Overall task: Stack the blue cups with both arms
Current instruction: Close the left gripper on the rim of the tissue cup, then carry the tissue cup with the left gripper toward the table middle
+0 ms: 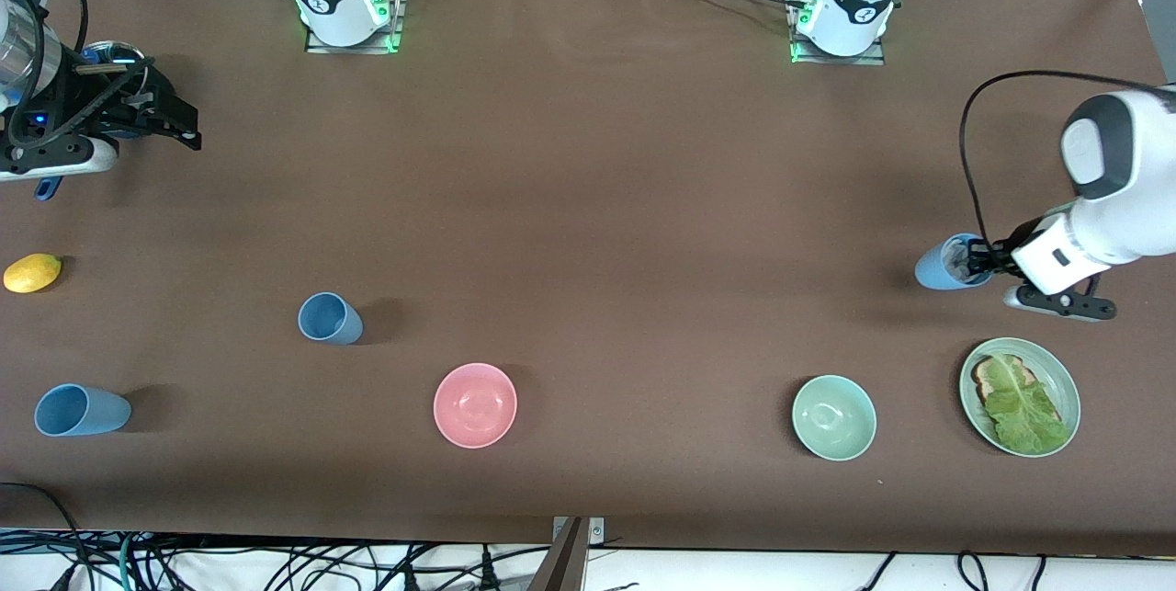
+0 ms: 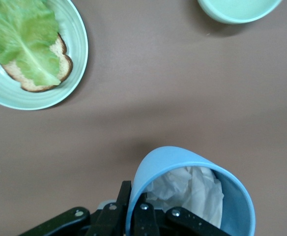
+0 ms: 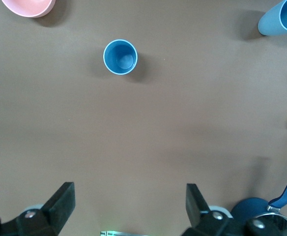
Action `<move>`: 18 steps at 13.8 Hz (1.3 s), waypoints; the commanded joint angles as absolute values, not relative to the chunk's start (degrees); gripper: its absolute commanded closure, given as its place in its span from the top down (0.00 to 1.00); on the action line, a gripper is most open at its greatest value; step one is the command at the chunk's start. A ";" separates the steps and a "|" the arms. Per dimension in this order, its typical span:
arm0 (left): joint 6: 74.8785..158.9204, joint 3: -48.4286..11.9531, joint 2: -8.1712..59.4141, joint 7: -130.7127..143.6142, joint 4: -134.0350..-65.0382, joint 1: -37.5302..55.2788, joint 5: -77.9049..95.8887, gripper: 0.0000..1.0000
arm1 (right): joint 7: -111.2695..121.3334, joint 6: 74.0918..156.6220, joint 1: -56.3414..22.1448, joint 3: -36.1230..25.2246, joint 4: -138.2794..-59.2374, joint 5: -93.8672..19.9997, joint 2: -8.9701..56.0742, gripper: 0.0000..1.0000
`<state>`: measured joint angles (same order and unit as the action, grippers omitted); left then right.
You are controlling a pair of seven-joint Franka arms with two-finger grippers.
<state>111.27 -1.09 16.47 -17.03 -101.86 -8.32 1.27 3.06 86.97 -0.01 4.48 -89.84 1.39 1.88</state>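
My left gripper (image 1: 979,257) is shut on the rim of a blue cup (image 1: 937,267) toward the left arm's end of the table. In the left wrist view one finger (image 2: 123,199) lies outside the cup (image 2: 175,156) and the other inside, with the left gripper (image 2: 133,196) pinching the wall. Crumpled white paper (image 2: 195,189) sits in this cup. Its base is clear of the table. Two more blue cups (image 1: 330,318) (image 1: 81,410) stand toward the right arm's end. My right gripper (image 1: 188,128) hangs open and empty beside the pot, well away from them (image 3: 129,195).
A pink bowl (image 1: 475,404) and a mint-green bowl (image 1: 834,417) sit near the front camera. A green plate (image 1: 1066,380) with bread and lettuce lies close to the held cup. A yellow fruit (image 1: 32,273) and a dark-blue pot (image 1: 110,53) are at the right arm's end.
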 commanded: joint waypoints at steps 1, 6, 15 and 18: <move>101.89 -0.97 17.05 -17.41 -93.28 -6.60 2.02 0.00 | 2.99 87.36 0.18 4.75 -90.62 0.88 1.14 1.00; 97.74 -1.05 17.14 -10.83 -88.51 -3.09 2.37 0.00 | 2.99 87.36 0.18 4.66 -90.62 0.88 1.14 1.00; 95.19 -13.35 17.75 23.33 -82.97 4.03 2.55 0.00 | 2.99 87.45 0.18 4.75 -90.62 0.88 1.14 1.00; 95.71 -17.05 20.38 37.75 -80.34 8.16 2.64 0.00 | 2.99 87.36 0.18 4.66 -90.70 0.88 1.14 1.00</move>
